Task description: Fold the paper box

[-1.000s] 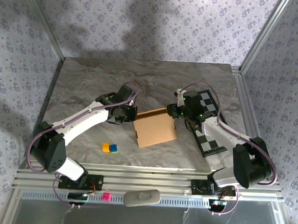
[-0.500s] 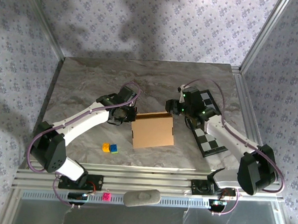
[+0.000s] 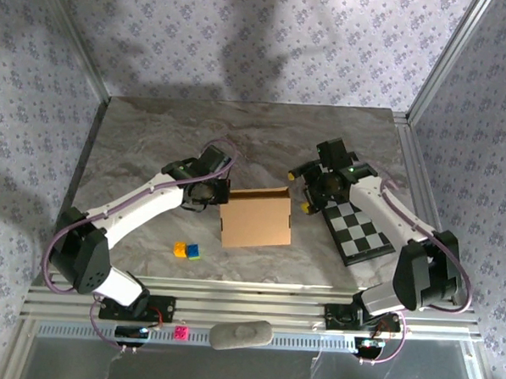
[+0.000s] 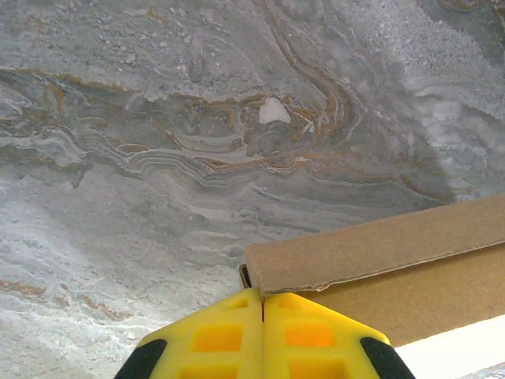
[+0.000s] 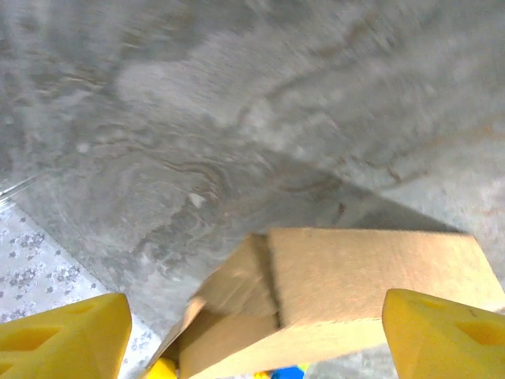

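The tan paper box [image 3: 254, 219] lies on the marble table, folded into a box shape still open along its far side, with its edges square to the table. My left gripper [image 3: 209, 193] sits at its far left corner. In the left wrist view the yellow fingers [image 4: 213, 335] are pressed together, and the gripper [image 4: 263, 298] touches the box's corner [image 4: 268, 272] with its tips. My right gripper [image 3: 301, 192] hovers just off the box's far right corner, apart from it. Its fingers [image 5: 71, 335] are spread wide, with the paper box [image 5: 371, 284] ahead of them.
A black-and-white checkerboard [image 3: 358, 231] lies right of the box, under the right arm. A small yellow block [image 3: 180, 249] and a blue block [image 3: 194, 252] sit left of the box's near corner. Patterned walls and metal rails enclose the table [image 3: 154, 142].
The box has swung from tilted to square and shifted slightly left. My right gripper has pulled back to the right, off the box. The left gripper has barely moved.
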Motion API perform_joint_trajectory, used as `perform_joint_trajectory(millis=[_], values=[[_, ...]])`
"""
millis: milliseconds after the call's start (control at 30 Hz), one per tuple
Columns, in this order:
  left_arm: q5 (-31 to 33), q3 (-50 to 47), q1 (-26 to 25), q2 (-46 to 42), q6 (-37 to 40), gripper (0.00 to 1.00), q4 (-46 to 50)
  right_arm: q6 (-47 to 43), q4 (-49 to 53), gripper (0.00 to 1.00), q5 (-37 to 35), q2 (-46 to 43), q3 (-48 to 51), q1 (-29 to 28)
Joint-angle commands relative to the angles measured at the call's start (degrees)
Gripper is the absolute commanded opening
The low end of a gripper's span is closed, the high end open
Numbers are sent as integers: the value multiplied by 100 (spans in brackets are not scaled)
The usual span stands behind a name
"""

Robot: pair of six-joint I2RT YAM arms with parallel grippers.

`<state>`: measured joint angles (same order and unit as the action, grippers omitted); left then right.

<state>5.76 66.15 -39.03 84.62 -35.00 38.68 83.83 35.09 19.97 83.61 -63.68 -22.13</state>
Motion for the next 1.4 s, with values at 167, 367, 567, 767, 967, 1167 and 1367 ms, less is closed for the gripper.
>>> perform_joint_trajectory(millis=[167, 367, 567, 767, 967, 1167, 1367], values=[[252, -34, -63, -258, 47, 0, -79, 1792, -823, 91, 1136, 112, 275, 33], [276, 9, -74, -233, 58, 0, -79, 1878, -874, 84, 1150, 42, 621, 1], [317, -6, -79, -243, 55, 0, -62, 1944, -1050, 66, 1071, -70, 916, 3], [347, -9, -88, -253, 38, 0, -67, 2011, -1176, 52, 1001, -89, 1007, 2], [351, 8, -105, -264, 51, 0, -94, 2023, -1190, 38, 974, -49, 970, 3], [372, -18, -106, -299, 125, 0, -122, 2041, -1187, 28, 926, -47, 981, -6], [615, -38, -106, -430, 139, 0, -279, 1965, -1284, 20, 862, 117, 774, 51]])
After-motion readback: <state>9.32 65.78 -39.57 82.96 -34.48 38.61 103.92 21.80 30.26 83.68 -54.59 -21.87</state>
